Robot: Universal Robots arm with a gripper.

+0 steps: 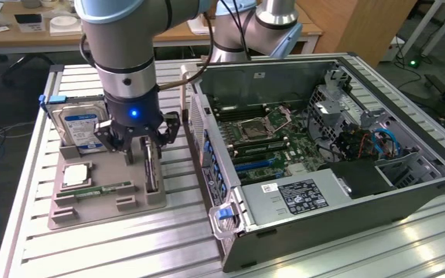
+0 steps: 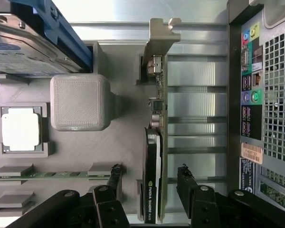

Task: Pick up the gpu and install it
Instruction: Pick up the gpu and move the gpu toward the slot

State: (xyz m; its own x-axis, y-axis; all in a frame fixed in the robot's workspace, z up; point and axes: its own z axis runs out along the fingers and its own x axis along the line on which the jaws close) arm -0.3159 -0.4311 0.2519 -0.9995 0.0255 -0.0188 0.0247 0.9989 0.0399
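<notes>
Claw (image 1: 145,146) spread wide, one finger (image 2: 115,179) on each side of the gpu (image 2: 153,185). There's a gap on both sides, no contact. The gpu stands on edge in its slot of the grey holder tray (image 1: 102,207), right under the claw, between the tips. Hard drive (image 1: 79,124) sits just beside the claw on the same tray. Open PC case (image 1: 323,145) is near the claw's other side.

Your black gripper (image 2: 149,175) stands open, one finger on each side of the thin dark green-black gpu card (image 2: 157,118), not touching it; the card stands on edge in the grey plastic tray (image 2: 128,142).
</notes>
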